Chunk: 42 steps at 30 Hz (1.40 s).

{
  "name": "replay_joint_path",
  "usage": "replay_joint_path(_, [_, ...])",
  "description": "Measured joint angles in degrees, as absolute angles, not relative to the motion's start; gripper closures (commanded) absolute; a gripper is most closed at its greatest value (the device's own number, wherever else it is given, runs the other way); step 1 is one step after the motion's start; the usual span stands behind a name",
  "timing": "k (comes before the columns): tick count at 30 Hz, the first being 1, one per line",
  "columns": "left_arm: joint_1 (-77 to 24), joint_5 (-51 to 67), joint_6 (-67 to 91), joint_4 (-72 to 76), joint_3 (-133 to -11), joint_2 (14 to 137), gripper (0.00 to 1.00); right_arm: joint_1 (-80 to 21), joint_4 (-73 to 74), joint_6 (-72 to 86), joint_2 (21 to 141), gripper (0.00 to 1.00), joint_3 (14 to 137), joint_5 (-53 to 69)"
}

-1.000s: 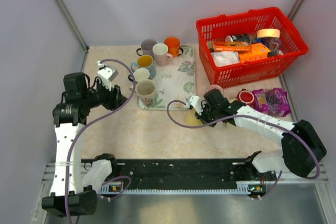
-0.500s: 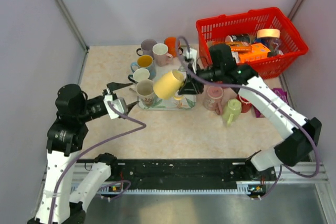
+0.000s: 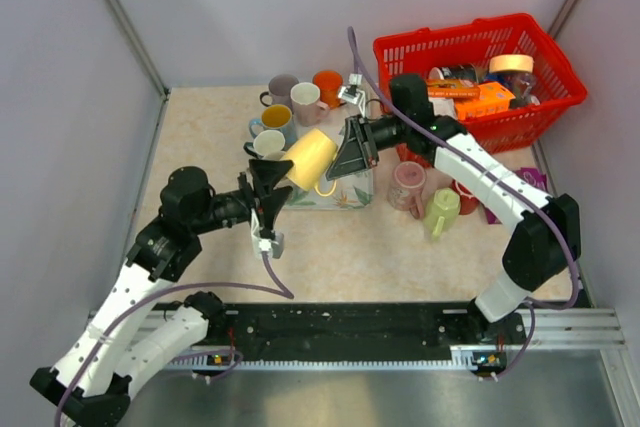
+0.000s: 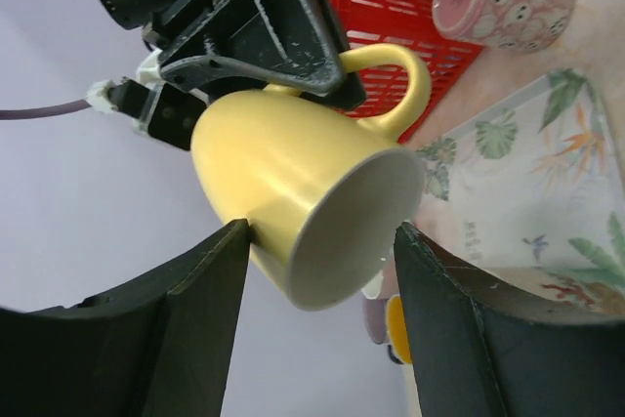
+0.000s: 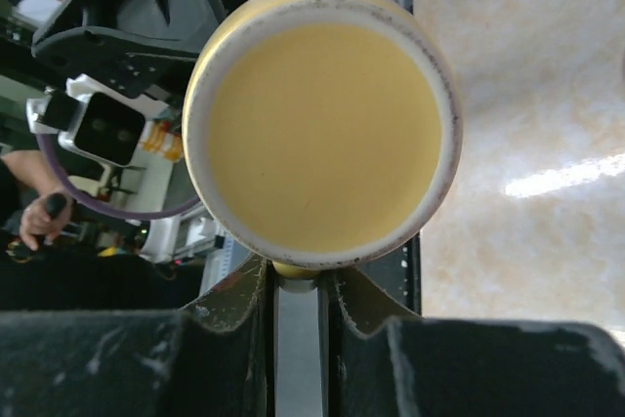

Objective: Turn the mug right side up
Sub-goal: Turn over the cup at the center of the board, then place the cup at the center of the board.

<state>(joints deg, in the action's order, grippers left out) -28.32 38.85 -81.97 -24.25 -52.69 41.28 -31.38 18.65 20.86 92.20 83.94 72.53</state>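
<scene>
Left wrist view: yellow mug (image 4: pixel 293 212) airborne over the tray (image 3: pixel 330 200), axis roughly horizontal, mouth facing the left pincer (image 4: pixel 322 231), which is open and straddles the rim. Right pincer (image 5: pixel 296 290) is clamped on the handle.

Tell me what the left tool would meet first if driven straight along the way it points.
The yellow mug: its open mouth faces the left tool, between the spread fingers, while the right tool holds its handle. Contact looks close, though depth is hard to judge.
</scene>
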Motion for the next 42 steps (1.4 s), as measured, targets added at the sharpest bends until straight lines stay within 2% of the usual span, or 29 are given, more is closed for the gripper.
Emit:
replay_joint_path(3, [-29.95, 35.90, -84.01, -18.87, -51.75, 42.54, 0.50, -31.40, 14.55, 26.04, 92.20, 1.00, 82.54, 74.94])
replay_joint_path(4, [-30.37, 34.98, -84.49, -16.01, -51.07, 42.89, 0.59, -31.53, 13.21, 27.64, 92.20, 1.00, 82.00, 75.92])
replay_joint_path(7, [-31.35, 32.77, -85.69, -8.67, -48.82, 43.81, 0.98, -31.97, 11.62, 30.46, 92.20, 1.00, 80.75, 76.73])
replay_joint_path(8, [-31.75, 32.27, -85.65, -5.96, -48.64, 44.25, 1.00, -31.99, 11.07, 31.20, 92.25, 0.94, 80.23, 76.53])
replay_joint_path(12, [-33.58, 30.46, -85.36, -1.13, -49.19, 45.78, 1.00, -32.03, 9.72, 33.65, 92.58, 0.40, 79.59, 76.86])
replay_joint_path(13, [-33.89, 29.87, -85.01, -1.34, -49.30, 45.98, 1.00, -31.90, 9.45, 33.56, 92.58, 0.32, 79.59, 76.88])
replay_joint_path(15, [-34.30, 27.70, -83.18, -3.73, -49.54, 46.54, 1.00, -31.14, 10.07, 32.53, 92.58, 0.21, 79.64, 76.05])
replay_joint_path(19, [-34.61, 25.15, -76.66, -17.45, -52.38, 46.96, 1.00, -27.75, 17.58, 24.91, 92.58, 0.18, 80.47, 69.65])
replay_joint_path(22, [-34.83, 25.71, -67.81, -33.32, -57.82, 48.62, 1.00, -25.56, 23.00, 16.16, 91.94, 0.17, 81.91, 60.64])
replay_joint_path(23, [-34.87, 26.17, -65.34, -37.39, -59.59, 49.54, 1.00, -25.12, 24.53, 13.34, 91.22, 0.12, 81.84, 57.23])
replay_joint_path(24, [-34.96, 26.96, -61.49, -43.09, -62.35, 51.35, 1.00, -24.95, 25.91, 10.55, 90.30, 0.01, 81.69, 53.82])
replay_joint_path(27, [-35.18, 27.55, -50.89, -50.83, -65.71, 56.10, 1.00, -24.99, 28.01, 4.54, 86.78, 0.01, 80.09, 45.39])
replay_joint_path(33, [-35.31, 21.41, -28.97, -54.11, -63.02, 66.02, 1.00, -25.08, 30.24, -2.07, 80.71, 0.01, 75.37, 31.46])
replay_joint_path(42, [-35.51, 12.78, -15.90, -49.52, -62.46, 78.22, 1.00, -25.08, 31.68, -6.87, 77.21, 0.03, 70.37, 23.49])
